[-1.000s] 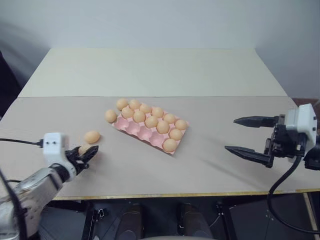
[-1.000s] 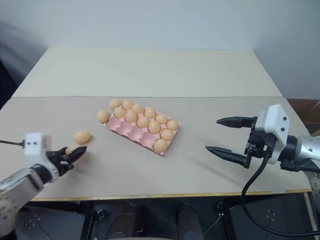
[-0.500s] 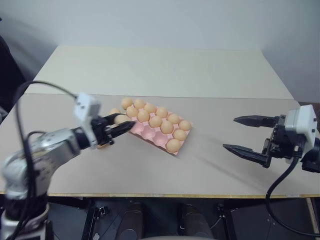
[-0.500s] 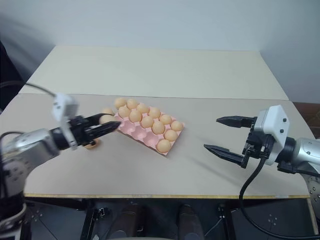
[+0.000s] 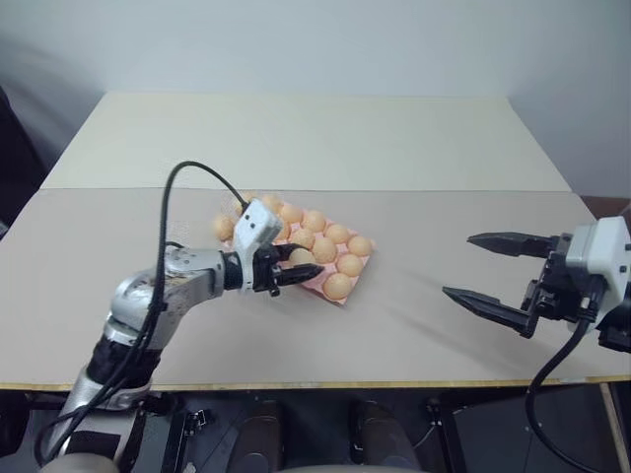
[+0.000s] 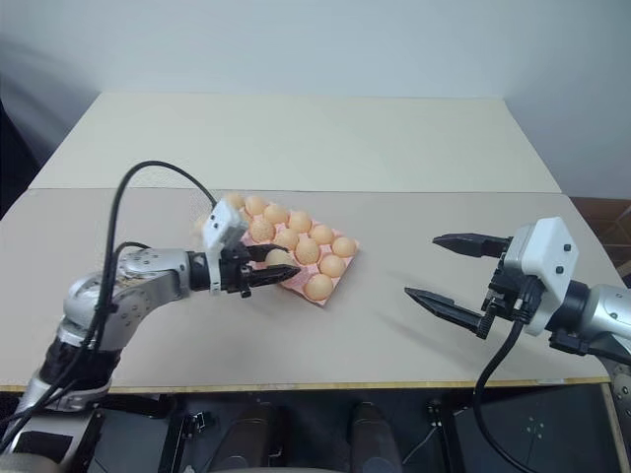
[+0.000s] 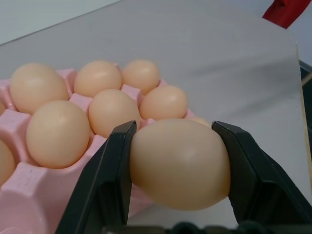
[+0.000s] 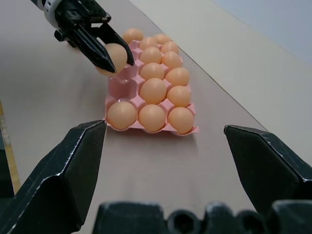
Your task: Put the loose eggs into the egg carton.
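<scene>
Head views: the left tool [image 5: 286,274] holds one egg [image 5: 300,258] above the near row of the pink carton [image 5: 296,271], which lies on the desk [image 5: 414,325] at centre. One loose egg [image 5: 223,228] rests at the carton's 9 o'clock, touching or just beside it. The right tool [image 6: 449,271] hangs at 3 o'clock, well apart, fingers spread wide and empty.

Left wrist view: both pads clamp the egg by its two ends; filled cups lie beyond.

Right wrist view: empty cups lie under the held egg.

Judgement: the egg looks light, smooth, slippery and brittle; grip gently, lower fully before release.
</scene>
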Controlling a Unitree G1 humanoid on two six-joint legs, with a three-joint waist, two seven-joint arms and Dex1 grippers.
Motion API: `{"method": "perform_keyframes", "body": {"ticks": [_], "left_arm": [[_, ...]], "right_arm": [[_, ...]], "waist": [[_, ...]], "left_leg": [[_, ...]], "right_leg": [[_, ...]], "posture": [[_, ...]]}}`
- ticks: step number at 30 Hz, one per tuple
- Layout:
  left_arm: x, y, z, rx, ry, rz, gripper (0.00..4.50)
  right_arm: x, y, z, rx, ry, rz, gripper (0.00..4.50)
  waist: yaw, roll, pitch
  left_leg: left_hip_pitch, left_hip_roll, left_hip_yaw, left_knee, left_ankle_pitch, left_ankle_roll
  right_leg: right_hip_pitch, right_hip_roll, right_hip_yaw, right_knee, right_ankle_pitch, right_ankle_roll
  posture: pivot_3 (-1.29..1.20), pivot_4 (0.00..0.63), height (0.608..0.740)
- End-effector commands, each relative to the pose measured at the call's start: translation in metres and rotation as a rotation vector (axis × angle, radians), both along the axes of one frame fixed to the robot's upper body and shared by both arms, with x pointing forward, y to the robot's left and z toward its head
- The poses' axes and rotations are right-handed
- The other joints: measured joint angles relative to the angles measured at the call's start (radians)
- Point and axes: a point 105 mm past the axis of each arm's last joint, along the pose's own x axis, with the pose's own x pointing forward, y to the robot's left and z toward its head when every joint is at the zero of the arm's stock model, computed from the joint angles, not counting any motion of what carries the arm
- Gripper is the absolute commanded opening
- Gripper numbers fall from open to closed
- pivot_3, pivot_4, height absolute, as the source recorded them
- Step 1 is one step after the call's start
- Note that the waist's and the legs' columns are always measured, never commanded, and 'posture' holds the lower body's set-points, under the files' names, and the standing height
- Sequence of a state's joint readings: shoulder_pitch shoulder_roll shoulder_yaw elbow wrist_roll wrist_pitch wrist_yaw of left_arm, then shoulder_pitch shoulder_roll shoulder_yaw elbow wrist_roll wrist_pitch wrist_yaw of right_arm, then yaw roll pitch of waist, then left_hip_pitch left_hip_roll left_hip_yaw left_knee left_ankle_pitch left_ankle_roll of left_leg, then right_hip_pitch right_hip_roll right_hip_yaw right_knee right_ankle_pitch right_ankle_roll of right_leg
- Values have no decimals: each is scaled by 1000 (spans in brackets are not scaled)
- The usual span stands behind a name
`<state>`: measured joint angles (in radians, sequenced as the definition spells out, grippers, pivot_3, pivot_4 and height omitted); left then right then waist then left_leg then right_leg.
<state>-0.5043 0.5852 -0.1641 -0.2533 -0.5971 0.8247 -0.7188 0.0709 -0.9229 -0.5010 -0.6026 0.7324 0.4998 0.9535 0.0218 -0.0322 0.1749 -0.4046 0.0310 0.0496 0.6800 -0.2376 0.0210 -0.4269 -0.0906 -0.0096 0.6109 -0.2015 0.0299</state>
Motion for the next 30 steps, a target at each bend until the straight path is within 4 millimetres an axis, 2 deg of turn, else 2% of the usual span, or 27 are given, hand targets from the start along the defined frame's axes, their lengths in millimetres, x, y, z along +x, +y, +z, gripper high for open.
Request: {"method": "perform_keyframes", "body": {"ticks": [1, 5, 12, 16, 21, 24, 27, 30], "left_arm": [[8, -10, 7, -5, -61, -3, 2301], [11, -15, 7, -11, -57, -21, 2301], [8, -7, 17, -30, -79, -21, 4386], [9, 8, 29, -29, -117, 5, 4447], [10, 46, 48, -25, -212, 99, 4447], [0, 75, 60, -25, -300, 130, 4447], [-11, 114, 62, 22, -286, 221, 4447], [-22, 139, 60, 69, -255, 282, 4447]], "right_arm": [[-4, 0, 12, 5, -53, 5, 4500], [-5, -1, 12, 6, -55, 4, 4500], [-8, -2, 10, 13, -50, -3, 4500], [-7, -1, 8, 18, -38, 8, 4500], [-1, -1, 9, 12, -35, 27, 4500], [4, -1, 9, 4, -23, 39, 4500], [7, 1, 9, -2, -4, 66, 4500], [9, 2, 8, -8, 0, 87, 4500]], "waist": [[0, 0, 0], [0, 0, 0], [-5, 0, 0], [-10, 0, 0], [-12, 0, 0], [-16, 0, 0], [-16, 0, 0], [-14, 0, 0]], "left_leg": [[0, 0, 0, 0, 0, 0], [0, 0, 0, 0, 0, 0], [0, 0, -1, 0, 0, 0], [0, 0, -1, 0, 0, 0], [0, 0, -1, 0, 0, 0], [0, 1, -1, 0, 0, 0], [0, 1, -1, 0, 0, 0], [0, 2, 0, -1, 0, 0]], "right_leg": [[0, 0, 0, 0, 0, 0], [0, 0, 0, 0, 2, 3], [0, 0, 0, 0, 2, 3], [0, 0, 0, 0, 2, 3], [0, 0, 0, 0, 2, 3], [0, 0, 0, 0, 2, 3], [-1, 0, 0, 0, 1, 1], [-1, 0, 0, 0, 0, 0]], "posture": [[0, 150, 740], [0, 150, 740], [0, 150, 740], [0, 150, 740], [0, 150, 740], [0, 150, 740], [0, 150, 740], [0, 150, 740]]}}
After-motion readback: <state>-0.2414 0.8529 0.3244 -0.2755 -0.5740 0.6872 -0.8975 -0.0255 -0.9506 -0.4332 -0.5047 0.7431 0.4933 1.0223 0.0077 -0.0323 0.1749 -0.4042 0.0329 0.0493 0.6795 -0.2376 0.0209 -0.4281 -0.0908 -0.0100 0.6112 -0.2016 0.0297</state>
